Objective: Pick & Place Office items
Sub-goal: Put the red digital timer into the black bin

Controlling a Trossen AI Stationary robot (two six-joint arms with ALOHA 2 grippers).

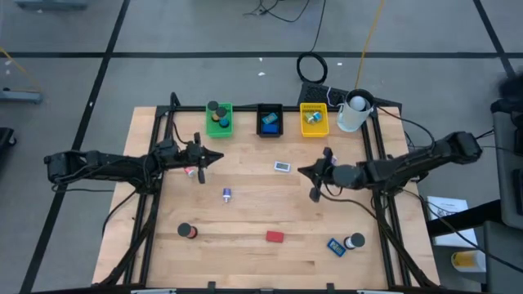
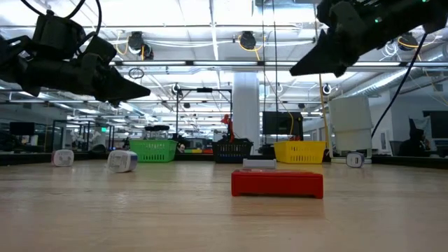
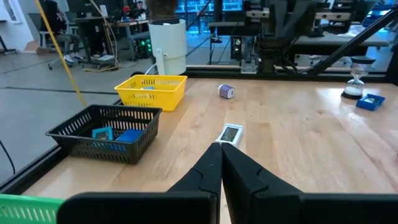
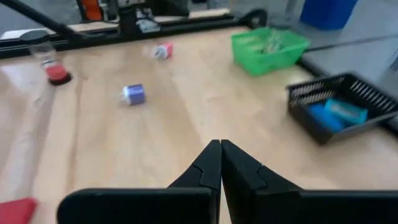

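Lying flat near the table's near edge, the red block (image 1: 274, 237) has its long axis running left to right; the low view shows its long face side on. A small white-and-green rectangular piece (image 1: 283, 167) rests mid-table, long axis also left to right. A blue-and-white roll (image 1: 226, 194) lies on its side left of centre, and a dark-and-red sand timer (image 1: 188, 231) sits near the left near corner. A blue block (image 1: 336, 246) lies skewed beside a dark-and-white sand timer at the right near side. The high view shows items already in the green tray (image 1: 219, 120), black tray (image 1: 270, 120) and yellow tray (image 1: 314, 119). The left gripper (image 1: 217, 157) and right gripper (image 1: 302, 171) both hover above the wood, jaws closed and empty
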